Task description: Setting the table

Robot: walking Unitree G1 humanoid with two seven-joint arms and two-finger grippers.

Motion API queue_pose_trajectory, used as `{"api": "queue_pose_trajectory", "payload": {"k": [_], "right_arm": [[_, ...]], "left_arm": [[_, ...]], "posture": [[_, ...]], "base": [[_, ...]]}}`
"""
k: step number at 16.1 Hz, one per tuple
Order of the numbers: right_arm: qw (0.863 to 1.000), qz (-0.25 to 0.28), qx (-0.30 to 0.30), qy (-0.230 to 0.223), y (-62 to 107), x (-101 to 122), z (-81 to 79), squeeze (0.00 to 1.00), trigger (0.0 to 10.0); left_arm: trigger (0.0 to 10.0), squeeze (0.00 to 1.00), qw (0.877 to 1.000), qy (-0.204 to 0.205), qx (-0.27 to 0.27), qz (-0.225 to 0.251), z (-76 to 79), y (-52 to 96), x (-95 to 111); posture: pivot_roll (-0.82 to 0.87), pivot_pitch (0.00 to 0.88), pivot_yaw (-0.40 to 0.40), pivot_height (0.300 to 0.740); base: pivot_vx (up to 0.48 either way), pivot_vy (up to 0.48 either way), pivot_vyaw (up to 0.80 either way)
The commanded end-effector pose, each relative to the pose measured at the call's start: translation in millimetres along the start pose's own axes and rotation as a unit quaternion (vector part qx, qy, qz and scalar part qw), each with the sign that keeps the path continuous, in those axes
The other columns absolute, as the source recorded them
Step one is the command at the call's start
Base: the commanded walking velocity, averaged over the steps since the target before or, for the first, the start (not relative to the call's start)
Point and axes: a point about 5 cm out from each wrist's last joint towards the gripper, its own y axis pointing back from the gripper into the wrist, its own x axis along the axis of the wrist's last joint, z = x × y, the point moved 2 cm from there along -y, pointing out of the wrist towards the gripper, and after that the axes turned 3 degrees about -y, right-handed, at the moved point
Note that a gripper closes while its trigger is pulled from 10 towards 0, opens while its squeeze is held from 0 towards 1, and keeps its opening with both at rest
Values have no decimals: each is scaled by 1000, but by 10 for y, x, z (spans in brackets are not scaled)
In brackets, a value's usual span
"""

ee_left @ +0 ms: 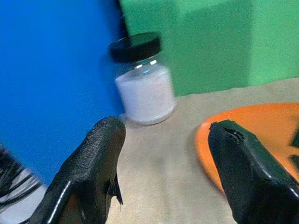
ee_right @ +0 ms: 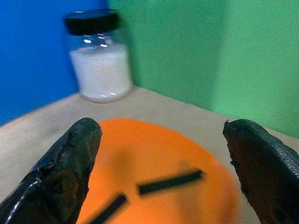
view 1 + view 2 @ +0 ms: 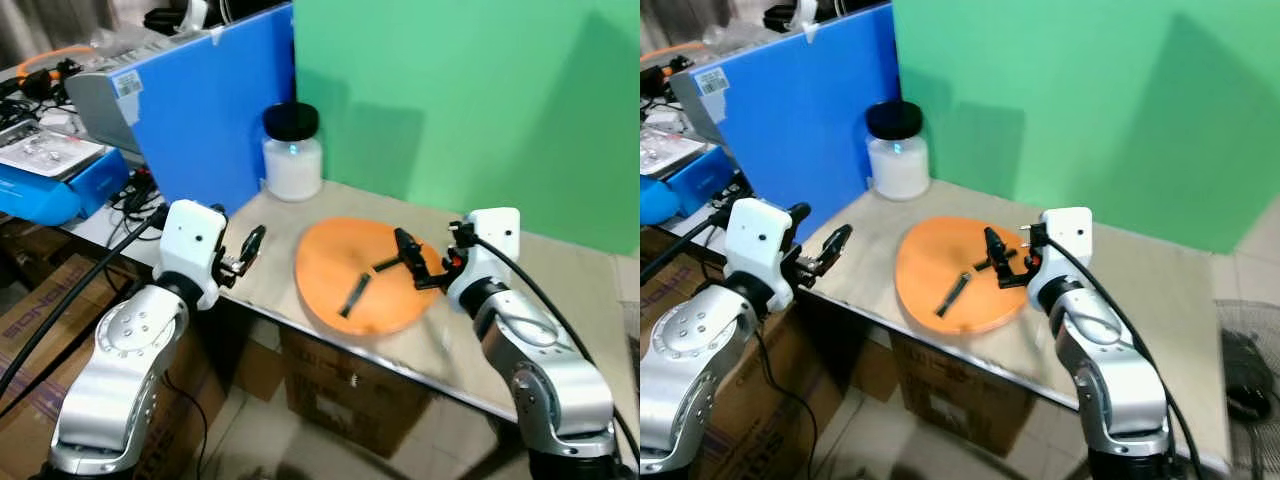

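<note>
An orange plate [image 3: 362,272] lies on the beige table [image 3: 560,330], near its front edge. Two short black sticks [image 3: 355,295] rest on the plate. My right gripper [image 3: 415,262] hovers over the plate's right part, open, with nothing between its fingers; the right wrist view looks past it at the plate [image 2: 154,158] and the sticks [image 2: 170,182]. My left gripper [image 3: 245,255] is open and empty at the table's left corner, pointing toward the jar. A glass jar [image 3: 292,152] with white contents and a black lid stands at the back left, also in the left wrist view as the jar [image 1: 142,86].
A blue board [image 3: 215,110] and a green backdrop [image 3: 470,100] wall off the table's back. Cardboard boxes [image 3: 350,395] sit under the table. A cluttered desk [image 3: 50,160] with cables lies to the left. A floor fan [image 3: 1250,370] stands at the right.
</note>
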Motion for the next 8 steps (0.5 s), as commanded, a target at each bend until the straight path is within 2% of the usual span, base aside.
{"api": "queue_pose_trajectory", "payload": {"k": [1, 4, 6, 7, 8], "right_arm": [[1000, -13, 15, -4, -20, -33, -68, 0, 10000], [1000, -24, 3, -8, -44, -32, -20, 0, 10000], [999, -14, -13, -48, -78, 12, 34, 0, 10000], [997, -26, -22, -66, -106, -10, 113, 1000, 10000], [996, -53, -30, -59, -132, -66, 190, 1000, 10000]], "left_arm": [[10000, 0, 1000, 7, 9, -10, -51, 13, -57], [10000, 0, 1000, 15, 7, -5, -23, -18, -24], [10000, 0, 1000, 18, -2, 1, -2, -11, -12], [10000, 0, 999, 15, -29, -10, 45, 0, -52], [10000, 0, 999, 2, -52, -14, 80, 1, -80]], "posture": [[143, 0, 13, 740], [141, 0, 14, 740], [144, 0, 15, 740], [143, 0, 16, 740], [140, 0, 17, 740]], "base": [[300, 0, 0], [301, 0, 0], [152, 0, 0], [0, 0, 0], [0, 0, 0]]}}
